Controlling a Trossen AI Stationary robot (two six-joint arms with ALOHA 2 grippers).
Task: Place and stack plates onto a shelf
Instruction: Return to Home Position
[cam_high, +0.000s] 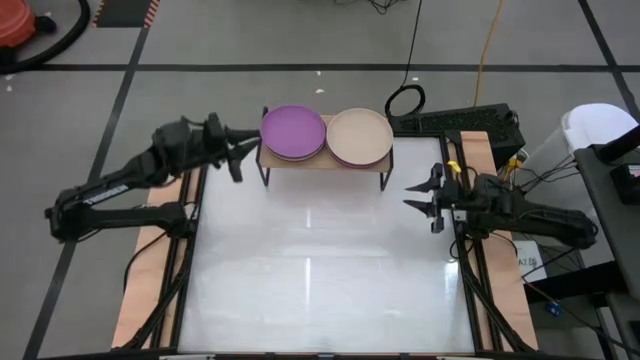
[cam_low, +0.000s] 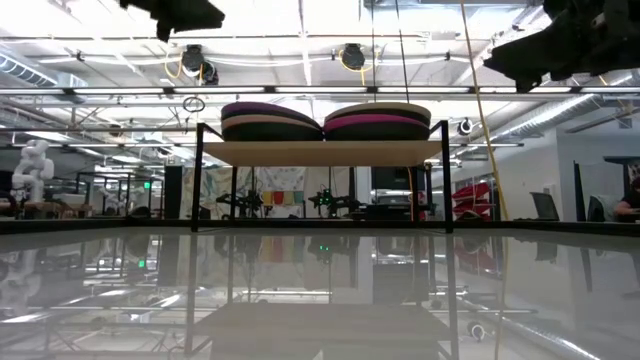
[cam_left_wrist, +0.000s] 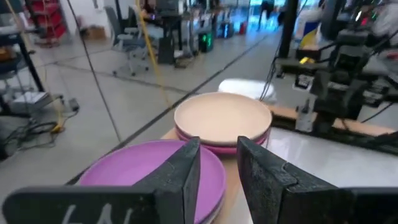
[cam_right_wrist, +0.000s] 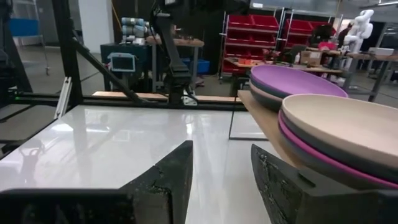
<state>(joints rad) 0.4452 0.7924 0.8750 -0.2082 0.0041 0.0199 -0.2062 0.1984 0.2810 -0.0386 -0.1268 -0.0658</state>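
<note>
We find the shelf (cam_high: 326, 166) at the table's (cam_high: 320, 270) far edge | left plate stack (cam_high: 293, 132) and right plate stack (cam_high: 359, 137) side by side on it

Our left arm (cam_high: 120, 185) reaches forward and inward from our left side, the left jaws a little apart and empty. Our right arm (cam_high: 530, 215) stretches inward from our right side, the right jaws parted wider, also empty. Both wrists hang high.
</note>
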